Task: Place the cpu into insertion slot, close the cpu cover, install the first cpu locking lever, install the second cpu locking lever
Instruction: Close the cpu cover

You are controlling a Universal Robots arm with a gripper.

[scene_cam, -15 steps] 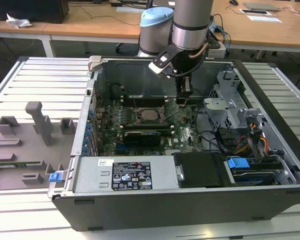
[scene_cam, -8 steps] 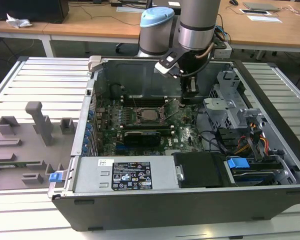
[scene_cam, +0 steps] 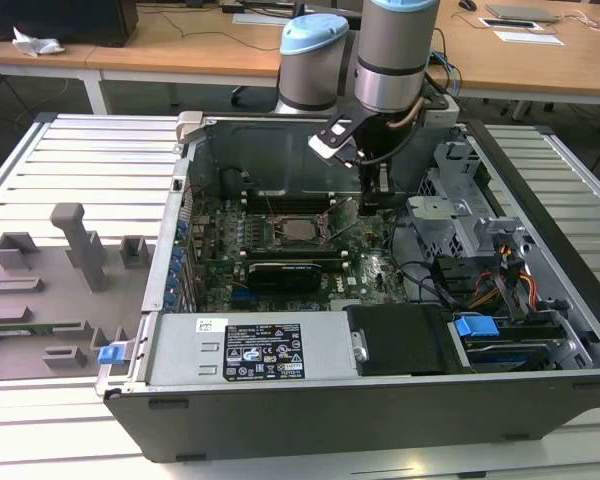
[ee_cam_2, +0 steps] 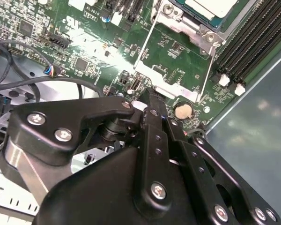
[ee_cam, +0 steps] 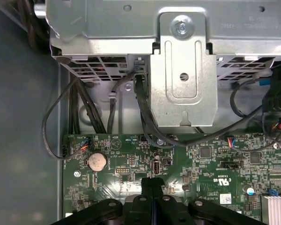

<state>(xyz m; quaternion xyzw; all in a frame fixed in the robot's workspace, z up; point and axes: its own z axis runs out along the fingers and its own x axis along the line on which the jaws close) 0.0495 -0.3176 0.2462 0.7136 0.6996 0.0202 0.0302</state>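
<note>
Gripper (ee_cam: 152, 182) closed over mobo (ee_cam: 210, 164), cpu (scene_cam: 302, 229) in slot (ee_cam_2: 192, 28)

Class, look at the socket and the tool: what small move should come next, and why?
Probably push the free edge of the cpu cover over toward the insertion slot. The cpu already lies in it, the cover is swung open, and the shut tool has its tip right at that edge; contact I cannot tell.
</note>
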